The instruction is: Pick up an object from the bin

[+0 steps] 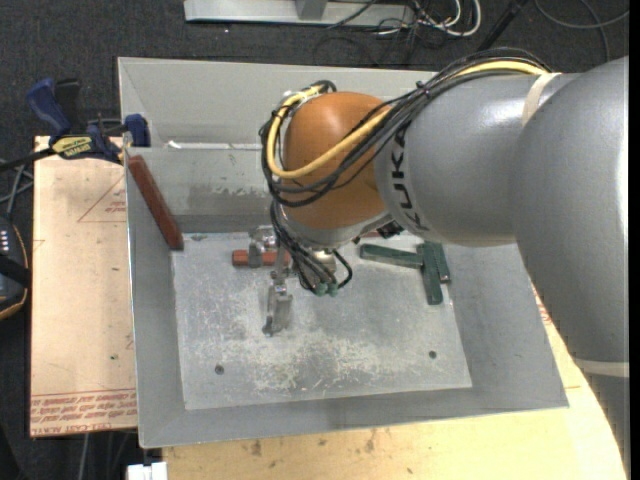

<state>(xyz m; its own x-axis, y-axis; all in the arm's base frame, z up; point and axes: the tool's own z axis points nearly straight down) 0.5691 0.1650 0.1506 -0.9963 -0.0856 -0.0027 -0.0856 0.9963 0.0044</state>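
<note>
My gripper (273,320) reaches down under the orange wrist cover to the bin floor, left of centre. Just above and to its left lies a small red stubby thing (243,258) with a silvery piece at its right end, partly hidden by the wrist. The gripper's tip stands a little below this red thing, apart from it, and I see nothing held. A dark green T-shaped piece (418,264) lies flat to the right, just in front of the arm.
A long reddish-brown bar (155,203) leans along the bin's left wall at the back. The big grey arm covers the bin's right and back parts. Bare floor spreads across the bin's front half.
</note>
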